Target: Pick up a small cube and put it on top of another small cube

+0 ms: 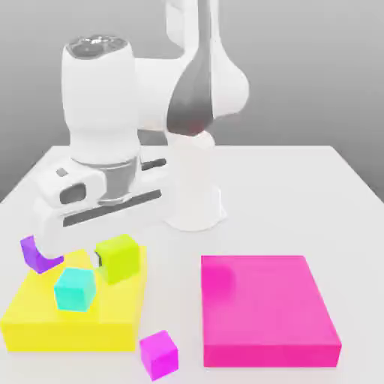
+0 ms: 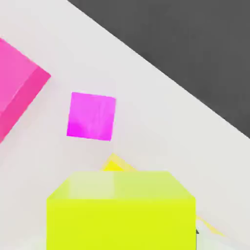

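Lime cube (image 1: 118, 257) sat lower left of the exterior frame, apparently pinched in the gripper (image 1: 99, 259) above the yellow block (image 1: 45, 315); best centred squarely over the teal cube (image 1: 75, 289) before release

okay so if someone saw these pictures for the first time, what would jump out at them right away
Probably the big white arm bent low over the flat yellow block at the exterior view's left, with the lime cube just under its pincer. Next, the large pink slab lying on the white table at that view's right, and the small magenta cube sitting alone near the front edge.
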`<act>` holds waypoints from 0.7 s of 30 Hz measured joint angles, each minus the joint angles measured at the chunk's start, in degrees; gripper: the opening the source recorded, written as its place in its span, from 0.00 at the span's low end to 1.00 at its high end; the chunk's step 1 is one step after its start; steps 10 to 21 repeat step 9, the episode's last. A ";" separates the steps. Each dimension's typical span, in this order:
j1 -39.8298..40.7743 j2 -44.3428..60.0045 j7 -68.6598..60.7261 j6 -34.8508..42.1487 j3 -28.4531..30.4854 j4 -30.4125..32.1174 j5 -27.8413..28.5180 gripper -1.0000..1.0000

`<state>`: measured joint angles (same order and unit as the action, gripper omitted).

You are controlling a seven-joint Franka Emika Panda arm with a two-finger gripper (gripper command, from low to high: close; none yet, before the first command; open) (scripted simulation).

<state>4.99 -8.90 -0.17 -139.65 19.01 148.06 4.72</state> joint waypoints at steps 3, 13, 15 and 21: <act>0.89 3.08 -0.86 -3.75 1.47 0.98 -2.05 0.00; 0.87 7.77 -2.52 -9.23 1.73 1.99 -4.37 1.00; 0.87 7.77 -2.52 -9.23 1.73 1.99 -4.37 1.00; 0.87 7.77 -2.52 -9.23 1.73 1.99 -4.37 1.00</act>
